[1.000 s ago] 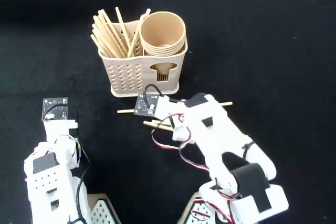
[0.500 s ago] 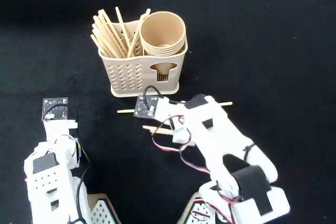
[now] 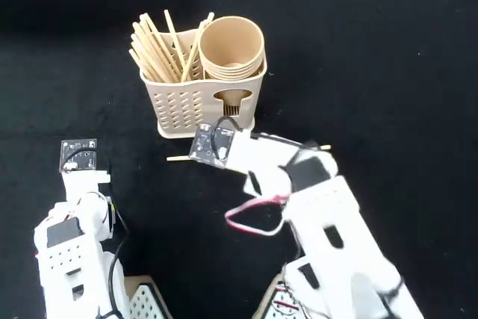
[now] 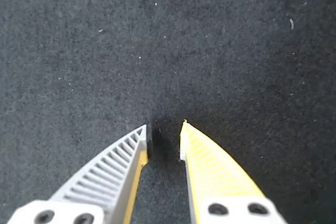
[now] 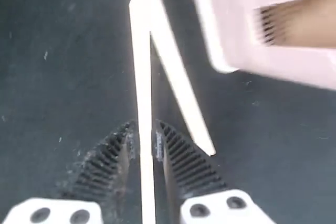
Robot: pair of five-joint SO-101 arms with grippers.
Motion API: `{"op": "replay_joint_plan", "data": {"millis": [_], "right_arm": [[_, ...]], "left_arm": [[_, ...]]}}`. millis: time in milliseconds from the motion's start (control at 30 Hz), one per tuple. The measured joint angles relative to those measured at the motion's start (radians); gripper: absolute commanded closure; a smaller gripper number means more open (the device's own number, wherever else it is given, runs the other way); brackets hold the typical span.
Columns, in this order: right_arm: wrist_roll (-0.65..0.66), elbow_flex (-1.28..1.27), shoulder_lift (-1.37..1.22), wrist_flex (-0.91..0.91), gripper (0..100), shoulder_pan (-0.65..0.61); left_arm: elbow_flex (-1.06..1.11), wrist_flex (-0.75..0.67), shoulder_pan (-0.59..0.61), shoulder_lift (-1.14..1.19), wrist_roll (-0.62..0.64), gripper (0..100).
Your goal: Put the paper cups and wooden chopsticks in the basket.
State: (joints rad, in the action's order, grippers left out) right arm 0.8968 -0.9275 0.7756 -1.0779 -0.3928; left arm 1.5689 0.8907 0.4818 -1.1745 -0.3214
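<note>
The beige perforated basket [image 3: 198, 102] stands at the back of the table, holding stacked paper cups [image 3: 231, 46] and several wooden chopsticks [image 3: 157, 46]. My right gripper [image 5: 144, 136] is shut on one chopstick [image 5: 140, 77], just in front of the basket [image 5: 273, 30]. A second chopstick [image 5: 181, 98] lies slanted beside the held one. In the high view the right arm [image 3: 261, 158] covers most of a chopstick lying on the cloth, whose ends [image 3: 178, 158] stick out either side. My left gripper [image 4: 165, 127] rests on bare cloth, its fingers a narrow gap apart and holding nothing.
Black cloth [image 3: 388, 72] covers the whole table, with free room to the right and left of the basket. The left arm [image 3: 75, 214] sits at the front left corner, well away from the basket.
The right arm has swung up and toward the basket. One of the chopsticks that lay under its wrist is gone from the cloth. The left arm has not moved.
</note>
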Motion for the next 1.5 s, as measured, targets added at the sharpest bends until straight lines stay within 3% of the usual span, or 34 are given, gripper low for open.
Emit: {"op": "replay_joint_plan", "data": {"millis": [300, 567, 767, 933, 1200, 1500], "right_arm": [[-0.292, 0.098, 0.282, 0.023, 98.7, -0.193], [-0.451, 0.198, 0.270, 0.368, 98.7, -0.201], [-0.595, 0.232, 0.172, 0.729, 98.7, -0.201], [-0.672, 0.344, 0.040, 0.913, 98.7, -0.201], [-0.681, 0.480, -0.247, 1.054, 98.7, -0.201], [-0.836, 0.535, -0.436, 1.066, 98.6, -0.201]], "left_arm": [[0.000, 0.000, 0.000, 0.000, 0.000, 88], [0.000, 0.000, 0.000, 0.000, 0.000, 88], [0.000, 0.000, 0.000, 0.000, 0.000, 88], [0.000, 0.000, 0.000, 0.000, 0.000, 88], [0.000, 0.000, 0.000, 0.000, 0.000, 88], [0.000, 0.000, 0.000, 0.000, 0.000, 88]]}}
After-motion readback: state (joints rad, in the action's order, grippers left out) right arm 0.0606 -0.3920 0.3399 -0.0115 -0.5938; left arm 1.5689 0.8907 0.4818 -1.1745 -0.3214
